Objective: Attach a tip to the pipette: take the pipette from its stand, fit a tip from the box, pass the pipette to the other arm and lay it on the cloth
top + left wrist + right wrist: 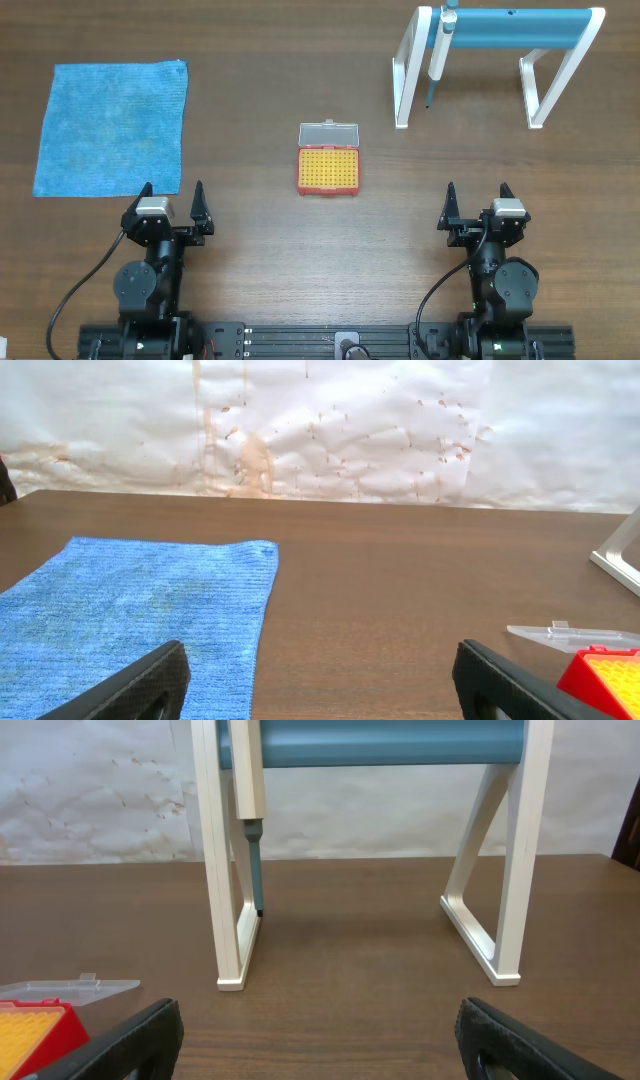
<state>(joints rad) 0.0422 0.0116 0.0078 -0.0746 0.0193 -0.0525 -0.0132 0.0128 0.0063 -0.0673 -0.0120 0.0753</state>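
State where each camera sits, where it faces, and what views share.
Top view: overhead, facing down on cloth, tip box, stand; both arms, left end effector, right end effector below.
Left wrist view: low, facing across cloth; own fingers.
Right wrist view: low, facing stand and pipette; own fingers.
Shared: both wrist views catch the tip box.

Your three views
You look straight down from overhead; each wrist camera sits low, facing across the table, both catching the tip box.
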